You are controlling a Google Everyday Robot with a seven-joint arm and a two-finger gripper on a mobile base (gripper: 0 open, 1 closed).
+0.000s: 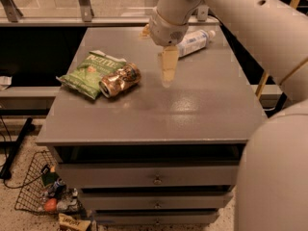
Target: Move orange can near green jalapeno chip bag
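Note:
The orange can (120, 80) lies on its side on the grey table (192, 109), its silver top facing front left. It touches the right edge of the green jalapeno chip bag (91, 71), which lies flat at the table's left. My gripper (168, 69) hangs from the arm above the table's middle, to the right of the can and apart from it. It holds nothing.
A clear plastic bottle with a white label (194, 41) lies at the table's back right. Drawers (156, 177) sit below the tabletop. A wire basket (45, 191) with small items stands on the floor at the left. A railing runs behind the table.

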